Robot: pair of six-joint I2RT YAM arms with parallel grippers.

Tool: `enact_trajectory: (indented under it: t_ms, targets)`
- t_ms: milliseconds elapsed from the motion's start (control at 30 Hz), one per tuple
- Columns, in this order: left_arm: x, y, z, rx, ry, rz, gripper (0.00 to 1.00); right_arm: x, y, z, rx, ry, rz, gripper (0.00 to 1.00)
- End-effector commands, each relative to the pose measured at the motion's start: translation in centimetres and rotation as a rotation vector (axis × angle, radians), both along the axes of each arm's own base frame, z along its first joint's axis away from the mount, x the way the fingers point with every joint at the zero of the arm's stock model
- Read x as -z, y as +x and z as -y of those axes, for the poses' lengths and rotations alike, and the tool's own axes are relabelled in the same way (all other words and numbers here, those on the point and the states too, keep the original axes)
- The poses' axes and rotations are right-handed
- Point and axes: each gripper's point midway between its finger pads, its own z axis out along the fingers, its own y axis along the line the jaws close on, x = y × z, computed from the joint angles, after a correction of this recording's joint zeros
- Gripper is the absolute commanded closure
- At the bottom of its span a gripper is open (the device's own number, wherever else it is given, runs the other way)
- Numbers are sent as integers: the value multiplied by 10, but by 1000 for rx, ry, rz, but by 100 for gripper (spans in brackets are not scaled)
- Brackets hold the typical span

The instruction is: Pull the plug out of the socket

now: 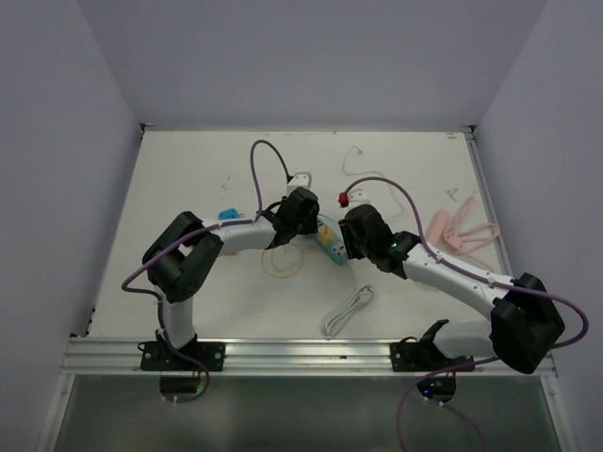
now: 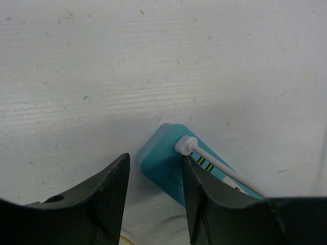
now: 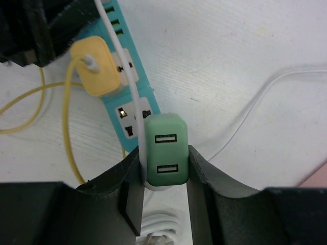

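Observation:
The socket is a teal power strip [image 3: 127, 109] lying on the white table, also seen between the two arms [image 1: 330, 243]. My right gripper [image 3: 163, 153] is shut on the green plug [image 3: 165, 150], a block with two USB ports, at the strip's near end. Its prongs are hidden, so I cannot tell whether it still sits in the strip. A yellow plug [image 3: 94, 69] sits in the strip farther along. My left gripper [image 2: 156, 159] stands open at the strip's other end [image 2: 163, 158], its right finger [image 2: 204, 199] over the strip's top beside the white cord [image 2: 186, 145].
A pink hanger [image 1: 462, 231] lies at the right. A coiled white cable [image 1: 347, 311] rests near the front edge, and a thin yellow cable [image 1: 283, 262] loops under the left arm. The white block [image 1: 300, 179] and the red-tipped cable [image 1: 343, 198] are parts of my grippers.

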Motion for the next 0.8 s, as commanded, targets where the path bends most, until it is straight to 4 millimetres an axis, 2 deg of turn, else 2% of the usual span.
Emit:
enact_trajectory:
  t_ms: [0, 200, 267, 433, 533, 633, 733, 767]
  targets:
    - [29, -17, -45, -49, 138, -87, 52, 7, -1, 20, 114, -9, 3, 100]
    - [28, -24, -41, -34, 97, -101, 52, 27, 8, 37, 258, 49, -27, 98]
    - [29, -27, -41, -27, 87, -107, 52, 31, 12, 37, 273, 78, -37, 97]
    - [30, -35, -42, -12, 65, -111, 52, 47, 31, 43, 319, 137, -66, 94]
    - [32, -40, -42, -1, 59, -119, 52, 50, 45, 42, 317, 150, -60, 86]
    - [32, -41, -43, 1, 59, -120, 52, 48, 56, 38, 303, 159, -56, 74]
    - [34, -42, -44, 3, 64, -123, 52, 41, 66, 38, 305, 151, -42, 57]
    - [34, -42, -44, 3, 62, -124, 52, 39, 68, 40, 311, 141, -36, 44]
